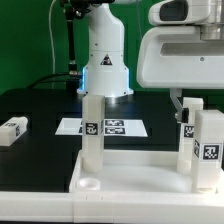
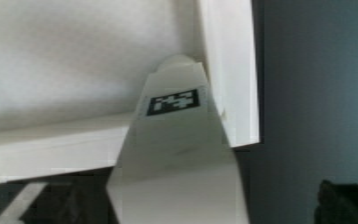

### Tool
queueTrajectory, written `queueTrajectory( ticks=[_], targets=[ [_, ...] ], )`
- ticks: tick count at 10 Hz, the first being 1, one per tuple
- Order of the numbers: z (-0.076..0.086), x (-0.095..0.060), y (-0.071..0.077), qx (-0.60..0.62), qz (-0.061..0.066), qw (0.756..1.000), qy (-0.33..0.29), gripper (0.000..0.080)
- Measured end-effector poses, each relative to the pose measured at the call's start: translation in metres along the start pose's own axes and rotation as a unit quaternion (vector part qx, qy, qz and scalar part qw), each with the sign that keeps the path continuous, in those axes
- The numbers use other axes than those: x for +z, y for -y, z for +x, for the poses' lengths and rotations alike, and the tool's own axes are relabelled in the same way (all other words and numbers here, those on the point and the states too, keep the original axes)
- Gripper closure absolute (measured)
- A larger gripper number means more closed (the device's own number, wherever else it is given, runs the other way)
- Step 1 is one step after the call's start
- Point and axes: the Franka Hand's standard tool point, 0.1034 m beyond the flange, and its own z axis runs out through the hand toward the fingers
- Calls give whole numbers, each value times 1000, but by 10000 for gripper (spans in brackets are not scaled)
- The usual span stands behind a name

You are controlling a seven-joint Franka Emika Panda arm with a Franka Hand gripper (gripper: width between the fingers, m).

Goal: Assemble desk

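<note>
Desk tabletop (image 1: 140,176) lies in the foreground on the bench. One leg (image 1: 92,130) stands upright in its corner at the exterior view's left, two more legs (image 1: 190,128) stand close together at its right, and the fourth leg (image 1: 12,128) lies loose well to the left. Wide apart and empty, the jaws straddle the top of the nearer right-hand leg. Risk: an off-centre descent clips a leg top and tips it if poorly seated. Tight between pair and rim; open bench leftward.
</note>
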Motion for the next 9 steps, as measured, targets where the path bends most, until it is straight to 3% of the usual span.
queueTrajectory(
  ticks=[3, 5, 6, 7, 9],
  targets=[
    [1, 0, -2, -74, -9, 997, -2, 151],
    [1, 0, -3, -73, -9, 997, -2, 383],
    [1, 0, -3, -71, -9, 997, -2, 383],
    [1, 0, -3, -60, -9, 998, -2, 511],
    [1, 0, -3, -41, -9, 999, -2, 511]
  ],
)
